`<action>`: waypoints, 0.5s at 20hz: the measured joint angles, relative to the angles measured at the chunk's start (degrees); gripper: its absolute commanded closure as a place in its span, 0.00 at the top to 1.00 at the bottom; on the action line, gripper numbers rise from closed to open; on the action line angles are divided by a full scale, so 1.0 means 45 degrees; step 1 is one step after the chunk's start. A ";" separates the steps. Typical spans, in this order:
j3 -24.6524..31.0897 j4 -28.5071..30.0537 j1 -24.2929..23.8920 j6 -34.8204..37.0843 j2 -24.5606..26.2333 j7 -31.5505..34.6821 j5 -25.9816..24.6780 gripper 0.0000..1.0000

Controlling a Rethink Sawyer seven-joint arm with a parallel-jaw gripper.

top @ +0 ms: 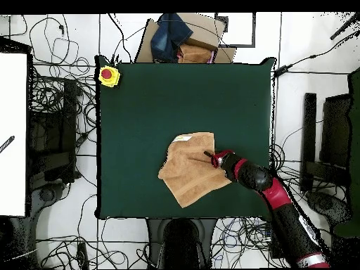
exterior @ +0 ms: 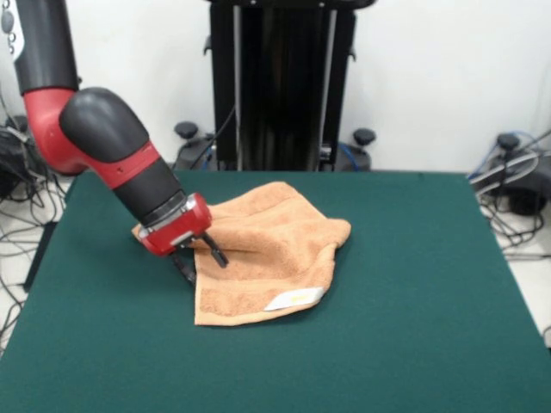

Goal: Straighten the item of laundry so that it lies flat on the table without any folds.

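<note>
Worktop point(exterior: 413, 327), dark green cover, by far the largest thing in view. Red and black arm point(exterior: 112, 146) slants down over it from one side, wrist low. Peach-orange towel point(exterior: 275, 249) lies roughly mid-worktop, rumpled and not flat: one layer folded over another, a raised ridge running away from the jaws, the corner farthest from them bunched. Overhead it reads as a skewed square point(top: 191, 169) extending away from the jaws, one corner of it beneath the wrist behind them. Jaws point(exterior: 200, 255) sit right at the towel's edge nearest the arm, two dark fingers point(exterior: 215, 252) spread apart, one lying on the cloth and the other at or just under the edge; they look parted with the hem between them, though a firm pinch cannot be confirmed from this angle. Small white label point(exterior: 294, 298) on the hem, well to the side of the jaws. Yellow box with red button point(top: 108, 75) at a worktop corner, far from the jaws.
</note>
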 measured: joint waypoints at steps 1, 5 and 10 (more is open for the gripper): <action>-0.0012 0.0001 -0.0007 0.0000 -0.0062 0.0000 -0.0062 1.00; -0.0149 0.0004 -0.0028 -0.0026 -0.0466 0.0000 -0.0325 1.00; -0.0356 0.0004 -0.0018 -0.0434 -0.0887 0.0000 -0.0698 1.00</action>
